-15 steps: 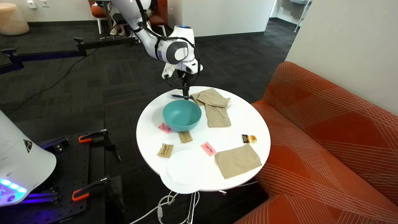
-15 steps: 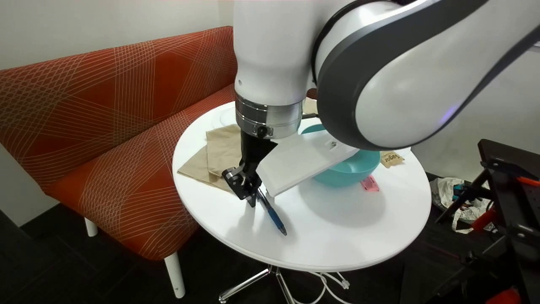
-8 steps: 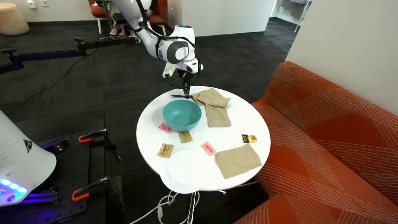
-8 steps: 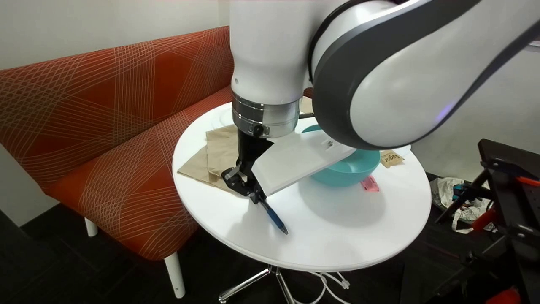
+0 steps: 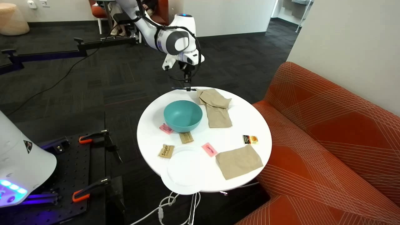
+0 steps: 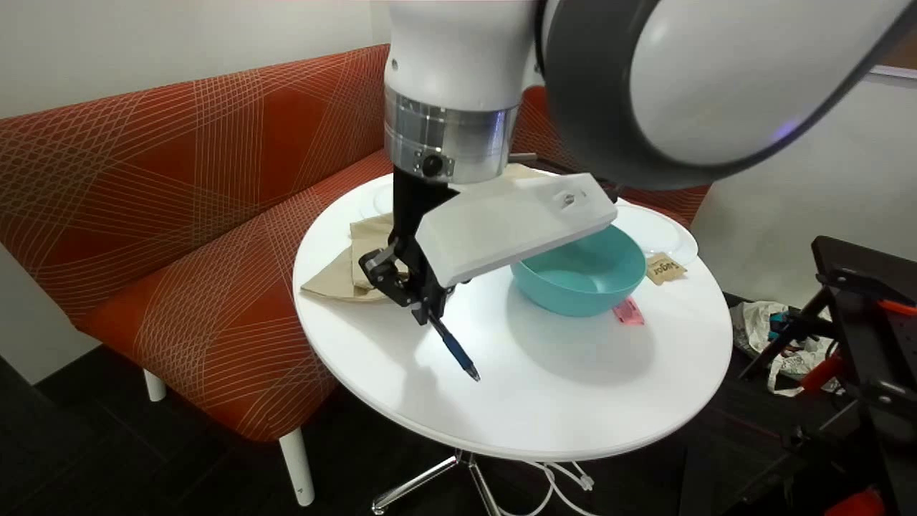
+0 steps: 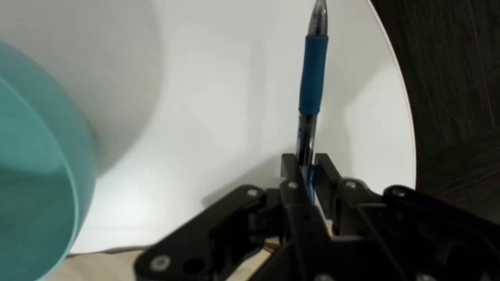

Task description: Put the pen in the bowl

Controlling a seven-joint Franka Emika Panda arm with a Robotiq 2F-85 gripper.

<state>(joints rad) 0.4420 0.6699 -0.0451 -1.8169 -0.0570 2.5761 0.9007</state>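
Holding the blue-grip pen [image 7: 313, 74] in its jaws, the gripper [image 7: 305, 168] hangs above the white round table [image 6: 587, 408], to one side of the teal bowl [image 6: 577, 301] and not over it. The wrist view shows the jaws narrowed onto the pen's barrel, with the blue section and tip projecting freely; the pen's shadow falls apart from it, which suggests clearance from the tabletop. Caution: if the approach to the bowl is too low, the projecting tip may strike the rim, causing the pen to pivot in the jaws or the bowl to slide. A slim, smooth barrel may also turn under a light clamp. Releasing off-centre could leave the pen propped on the rim or dropped outside, near the pink sachet [image 6: 628, 311] just beside the bowl.
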